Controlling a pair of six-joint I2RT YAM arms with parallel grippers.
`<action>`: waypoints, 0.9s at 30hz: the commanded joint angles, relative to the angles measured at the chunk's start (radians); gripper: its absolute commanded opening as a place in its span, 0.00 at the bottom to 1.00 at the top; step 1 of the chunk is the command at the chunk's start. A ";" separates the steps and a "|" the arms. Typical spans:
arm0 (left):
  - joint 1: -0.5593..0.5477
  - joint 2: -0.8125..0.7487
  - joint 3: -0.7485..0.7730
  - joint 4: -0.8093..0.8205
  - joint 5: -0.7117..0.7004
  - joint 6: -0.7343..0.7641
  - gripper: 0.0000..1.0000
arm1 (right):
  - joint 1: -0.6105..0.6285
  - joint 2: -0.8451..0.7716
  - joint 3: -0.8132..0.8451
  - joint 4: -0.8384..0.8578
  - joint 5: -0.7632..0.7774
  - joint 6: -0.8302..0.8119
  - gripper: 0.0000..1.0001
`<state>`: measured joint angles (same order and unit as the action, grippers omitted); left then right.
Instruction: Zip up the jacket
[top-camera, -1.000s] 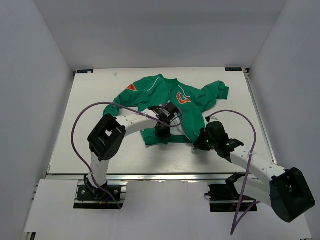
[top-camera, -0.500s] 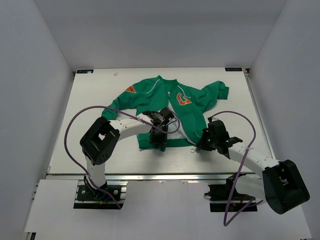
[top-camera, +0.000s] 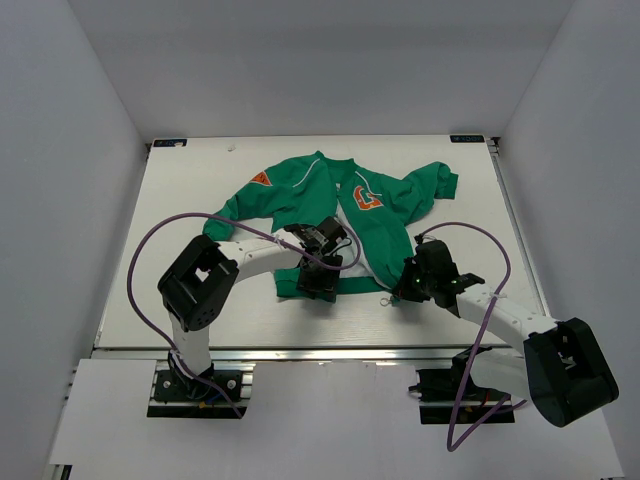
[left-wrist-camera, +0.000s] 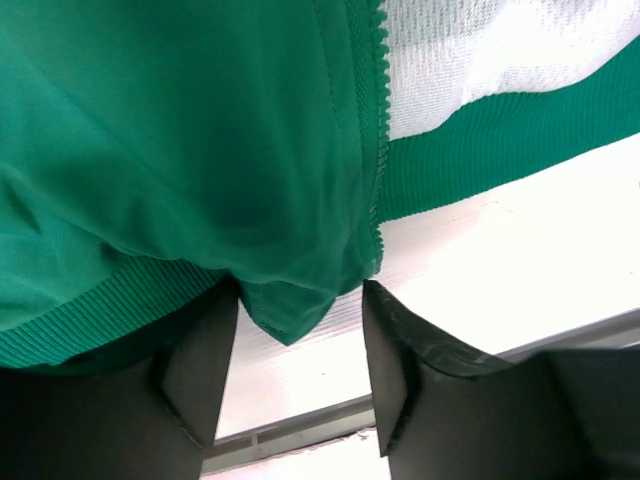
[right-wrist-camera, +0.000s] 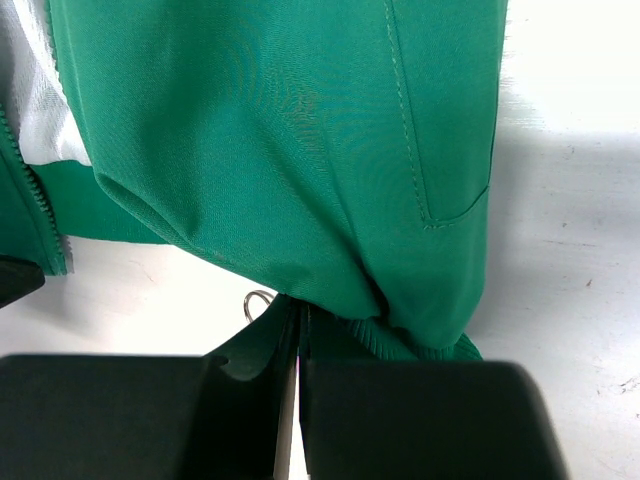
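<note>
Our left jaws stand apart, with the zip-edge hem corner of the jacket (left-wrist-camera: 200, 150) loose between them; our right jaws are clamped on the other hem corner. If the left corner slips onto the counter (top-camera: 250, 325), we risk the zipper teeth (left-wrist-camera: 380, 100) never lining up.

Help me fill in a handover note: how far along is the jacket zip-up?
Done: the jacket lies front-up on the table. In hand: the right end effector is shut on one front hem; the left end effector stands open around the other panel's bottom corner. Left: everything on the zip; its teeth are unjoined, lining showing.
</note>
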<state>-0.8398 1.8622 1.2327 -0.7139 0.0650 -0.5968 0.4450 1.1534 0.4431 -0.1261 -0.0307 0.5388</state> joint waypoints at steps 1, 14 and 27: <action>-0.004 -0.020 0.033 0.008 0.009 -0.038 0.63 | -0.005 -0.006 0.013 0.020 -0.011 -0.013 0.00; -0.005 0.084 0.057 -0.047 -0.111 -0.179 0.54 | -0.005 -0.026 -0.020 0.029 -0.031 -0.007 0.00; -0.005 -0.012 -0.010 0.071 -0.029 -0.100 0.00 | -0.008 -0.040 -0.012 0.006 0.009 -0.017 0.00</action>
<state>-0.8398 1.9045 1.2716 -0.7433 0.0093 -0.7547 0.4442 1.1358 0.4267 -0.1226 -0.0441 0.5388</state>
